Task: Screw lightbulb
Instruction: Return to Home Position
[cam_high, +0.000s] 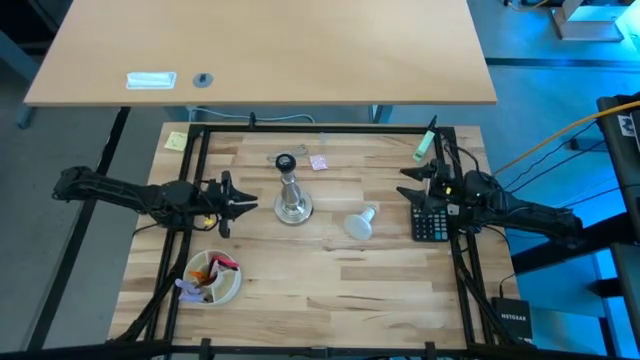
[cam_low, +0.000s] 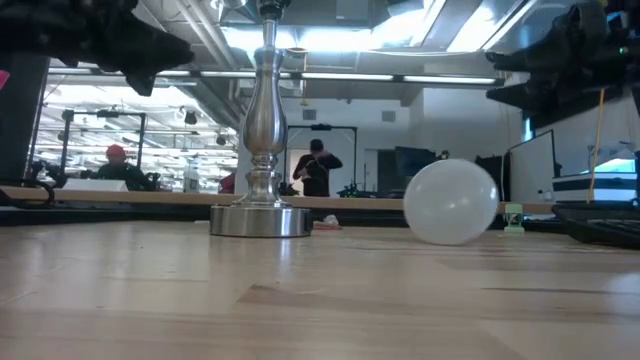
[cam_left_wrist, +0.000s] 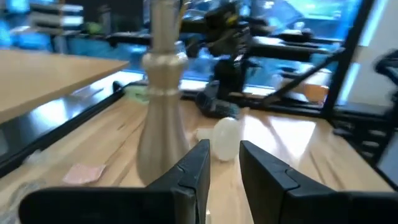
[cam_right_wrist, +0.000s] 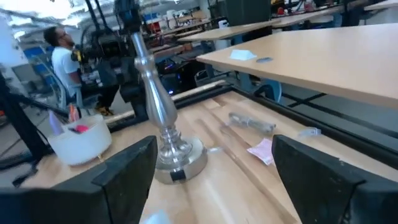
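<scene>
Wooden counter bore the lamp, with the lightbulb lying beside it. The left claw, slightly apart, hovered near the lamp, and the right claw gaped wide beyond the bulb.

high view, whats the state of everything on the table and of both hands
bulb: lying on its side, out of the lamp
lamp: upright, socket empty
left hand: open, empty, left of the lamp
right hand: open wide, empty
bowl: upright, holding small items
</scene>
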